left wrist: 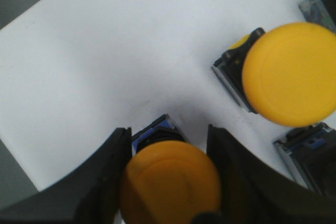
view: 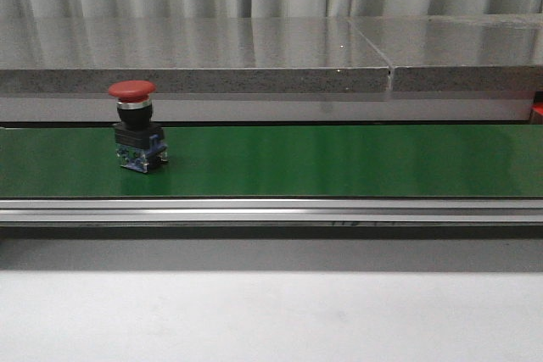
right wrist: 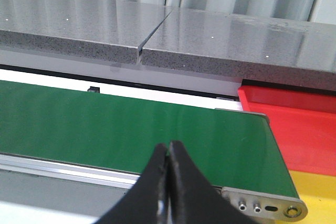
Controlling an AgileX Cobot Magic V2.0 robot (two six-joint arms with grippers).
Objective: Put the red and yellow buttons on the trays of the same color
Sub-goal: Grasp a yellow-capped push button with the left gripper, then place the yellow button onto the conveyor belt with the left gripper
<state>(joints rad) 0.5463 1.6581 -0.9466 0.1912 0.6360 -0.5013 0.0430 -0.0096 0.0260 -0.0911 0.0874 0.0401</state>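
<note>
Left gripper (left wrist: 170, 182): fingers set close on either side of a yellow button (left wrist: 170, 184), seemingly gripping it; contact under the cap is hidden. Below it, a white surface (left wrist: 105, 66).
Right gripper (right wrist: 169, 182): fingertips pressed together, nothing held; hangs over the near edge of the green belt (right wrist: 131, 135).
Red button (view: 136, 125): upright on the belt, left end, well apart from the red tray (right wrist: 294, 124) and yellow tray (right wrist: 315, 198) at the belt's far end.
Neighbour: second yellow button (left wrist: 289, 74) near the held one.
Risk 1: release could knock the neighbour; crowded spot.
Risk 2: top-heavy red button may tip if gripped at its cap.
Writing: none legible.
</note>
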